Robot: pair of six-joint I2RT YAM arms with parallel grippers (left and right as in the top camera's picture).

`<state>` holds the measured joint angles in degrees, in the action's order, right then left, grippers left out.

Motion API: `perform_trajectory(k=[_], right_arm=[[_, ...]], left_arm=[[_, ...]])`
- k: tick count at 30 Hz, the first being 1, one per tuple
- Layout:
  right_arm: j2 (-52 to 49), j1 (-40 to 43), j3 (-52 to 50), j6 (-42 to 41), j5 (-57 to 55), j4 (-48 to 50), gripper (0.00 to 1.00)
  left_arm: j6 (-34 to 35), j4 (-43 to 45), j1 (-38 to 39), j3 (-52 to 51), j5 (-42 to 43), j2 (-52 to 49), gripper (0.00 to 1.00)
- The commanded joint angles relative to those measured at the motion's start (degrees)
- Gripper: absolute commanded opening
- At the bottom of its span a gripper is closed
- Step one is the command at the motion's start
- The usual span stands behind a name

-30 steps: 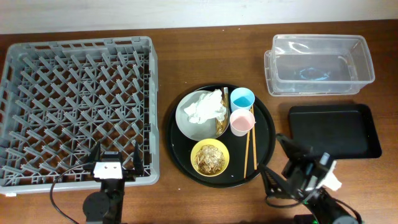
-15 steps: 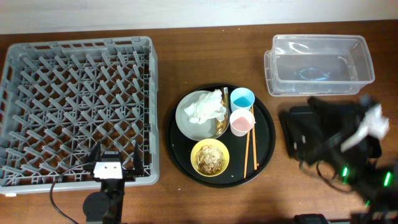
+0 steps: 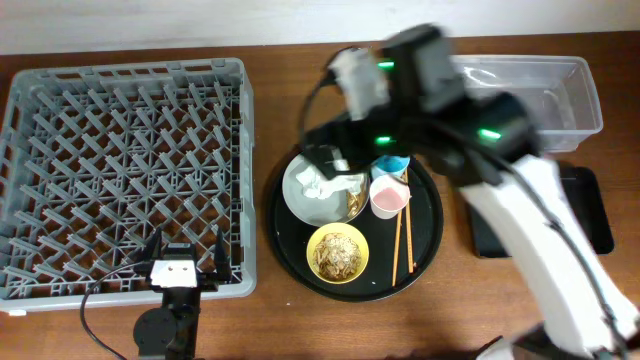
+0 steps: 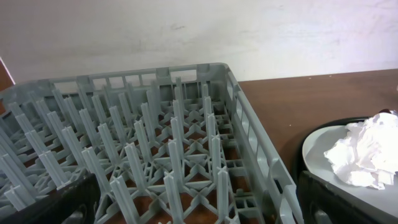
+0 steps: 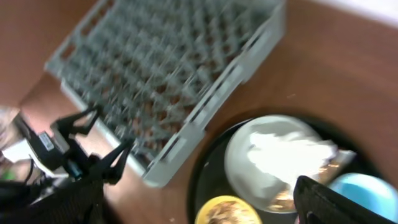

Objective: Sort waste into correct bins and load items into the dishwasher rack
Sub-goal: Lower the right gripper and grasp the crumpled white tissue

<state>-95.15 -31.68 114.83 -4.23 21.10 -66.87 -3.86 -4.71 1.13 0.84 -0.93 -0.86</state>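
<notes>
The right fingers [image 5: 333, 202] are hovering, spread wide, above the napkin [image 3: 335, 185] on the grey plate [image 3: 298, 206]. The left fingers [image 3: 216, 252] are sitting open at the rack's [image 3: 120, 150] edge.

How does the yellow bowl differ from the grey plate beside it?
The yellow bowl is smaller and deeper than the grey plate, which is wide and shallow. The bowl holds brown food scraps, while the plate carries a crumpled white napkin. The bowl is bright in colour, the plate pale. Both are round and sit on the same black tray.
</notes>
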Motion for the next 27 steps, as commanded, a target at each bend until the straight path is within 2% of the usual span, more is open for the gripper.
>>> perform_trajectory(k=[1, 3, 5, 7, 9, 14, 19, 26, 27], right_arm=[[-6.71, -2.45, 1.11, -1.42, 1.44, 2.69, 0.78], [-10.86, -2.82, 1.11, -11.28, -4.96, 2.62, 0.66], [-15.02, -2.97, 1.09, -22.08, -13.46, 0.85, 0.67], [-18.67, -3.06, 1.09, -29.14, -17.88, -0.48, 0.73], [-22.29, -3.15, 1.09, -34.36, -19.08, -0.63, 0.76], [-29.2, -3.13, 0.85, -45.88, -25.03, -2.21, 0.75], [-33.57, -3.1, 0.85, -47.32, -28.57, -2.34, 0.69], [-37.29, -3.08, 0.83, -47.32, -30.62, -0.63, 0.66], [-37.38, -3.08, 0.83, -47.3, -30.64, -0.2, 0.61]], left_arm=[[-0.9, -0.04, 0.22, -0.33, -0.37, 0.2, 0.99], [-0.9, -0.04, 0.22, -0.33, -0.37, 0.2, 0.99], [-0.9, -0.04, 0.22, -0.33, -0.37, 0.2, 0.99], [-0.9, -0.04, 0.22, -0.33, -0.37, 0.2, 0.99], [-0.9, -0.04, 0.22, -0.33, -0.37, 0.2, 0.99], [-0.9, -0.04, 0.22, -0.33, -0.37, 0.2, 0.99], [-0.9, -0.04, 0.22, -0.33, -0.37, 0.2, 0.99], [-0.9, -0.04, 0.22, -0.33, -0.37, 0.2, 0.99], [-0.9, -0.04, 0.22, -0.33, -0.37, 0.2, 0.99]])
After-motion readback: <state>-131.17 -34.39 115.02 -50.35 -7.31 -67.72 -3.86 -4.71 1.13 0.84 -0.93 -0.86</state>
